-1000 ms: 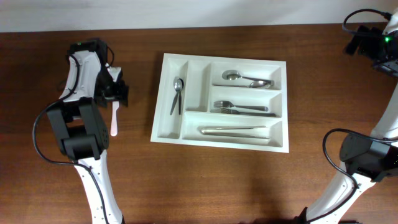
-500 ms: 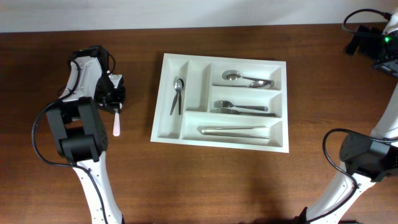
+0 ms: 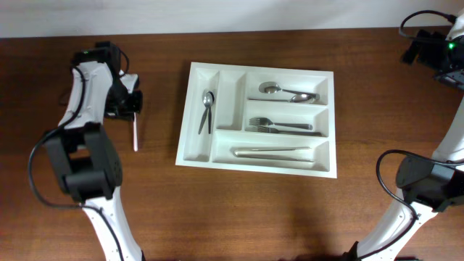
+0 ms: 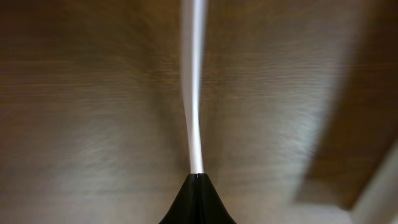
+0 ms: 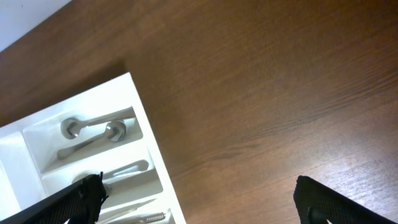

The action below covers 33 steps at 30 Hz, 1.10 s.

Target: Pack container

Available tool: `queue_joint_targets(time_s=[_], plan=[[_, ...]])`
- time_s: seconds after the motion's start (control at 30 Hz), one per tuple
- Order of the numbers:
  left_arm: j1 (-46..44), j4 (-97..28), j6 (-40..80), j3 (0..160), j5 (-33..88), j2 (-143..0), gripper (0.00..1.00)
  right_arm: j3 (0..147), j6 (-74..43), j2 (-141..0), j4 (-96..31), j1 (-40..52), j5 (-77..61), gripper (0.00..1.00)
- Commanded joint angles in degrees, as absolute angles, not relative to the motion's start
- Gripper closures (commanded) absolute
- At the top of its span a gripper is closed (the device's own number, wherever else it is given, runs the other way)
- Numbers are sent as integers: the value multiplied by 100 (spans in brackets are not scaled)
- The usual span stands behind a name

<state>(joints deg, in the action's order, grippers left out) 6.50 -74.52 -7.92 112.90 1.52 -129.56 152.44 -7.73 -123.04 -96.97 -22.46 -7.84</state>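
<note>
White plastic tray (image 3: 254, 166) looks stiff and light, graspable by its rim. The left gripper (image 4: 196, 178) pinches a thin utensil's (image 4: 194, 93) end; right gripper (image 5: 202, 202) gapes wide.

Bench (image 3: 290, 210): dark reddish-brown, fine wood grain.
Container (image 3: 230, 109): plain white throughout.
Cutlery in it, namely teaspoon (image 3: 206, 110), spoons (image 3: 288, 92), forks (image 3: 279, 126) and knife (image 3: 272, 151): all shiny silver-grey.
Left gripper (image 3: 133, 114): black.
Slim utensil (image 3: 135, 134) in it: pale whitish, unpatterned.
Left arm (image 3: 85, 90): white links, black joints.
Small green light (image 3: 450, 46) on the right arm.
</note>
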Motion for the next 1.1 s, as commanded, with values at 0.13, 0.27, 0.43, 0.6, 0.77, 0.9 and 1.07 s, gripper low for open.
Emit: queue_joint_targets(time_s=[0.13, 0.27, 0.43, 0.6, 0.77, 0.9, 1.07], plan=[[106, -7286, -661, 11299, 834, -11618, 98, 15203, -803, -12337, -9732, -2252, -840, 1], [-482, -6611, -392, 11297, 1634, -11544, 98, 15203, -803, -12337, -9732, -2252, -840, 1], [-1323, -6147, 54, 11292, 497, -11627, 98, 15203, -803, -12337, -9732, -2252, -840, 1], [-1293, -6445, 84, 11292, -738, -11609, 78, 15203, -803, -12337, -9732, -2252, -840, 1], [-543, -6910, -384, 11257, -773, -11657, 57, 15203, -803, -12337, -9732, -2252, -840, 1], [178, -7000, -1037, 11148, -427, -11804, 53, 15203, -803, -12337, -9730, -2252, -840, 1], [652, -6973, -1162, 10785, -425, -12066, 52, 15203, -803, -12337, -9730, -2252, -840, 1]])
